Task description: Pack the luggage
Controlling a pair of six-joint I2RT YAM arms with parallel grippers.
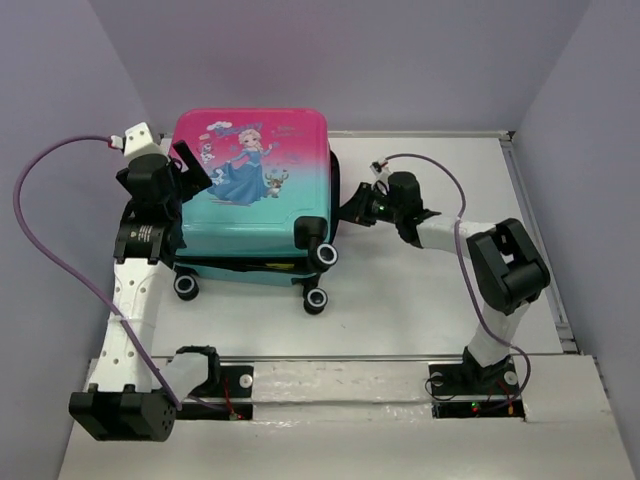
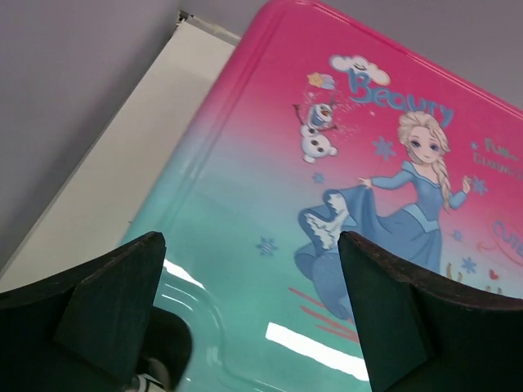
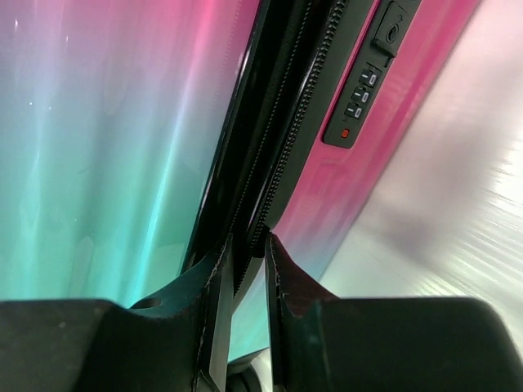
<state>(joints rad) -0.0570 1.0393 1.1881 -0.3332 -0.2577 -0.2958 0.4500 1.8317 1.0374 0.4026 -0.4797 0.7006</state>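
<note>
Your luggage (image 1: pixel 250 200) lies flat on the table (image 1: pixel 420 300), printed lid up, in the far left part, with its black wheels (image 1: pixel 325 255) on the near side. Your left gripper (image 1: pixel 195 165) hangs over the lid's left edge, its fingers (image 2: pixel 106 302) spread wide with only the printed shell showing between them. Your right gripper (image 1: pixel 345 205) is at the luggage's right side, its fingers (image 3: pixel 282 269) drawn almost together and pinching the black zipper seam (image 3: pixel 278 139), near of the combination lock (image 3: pixel 359 102).
</note>
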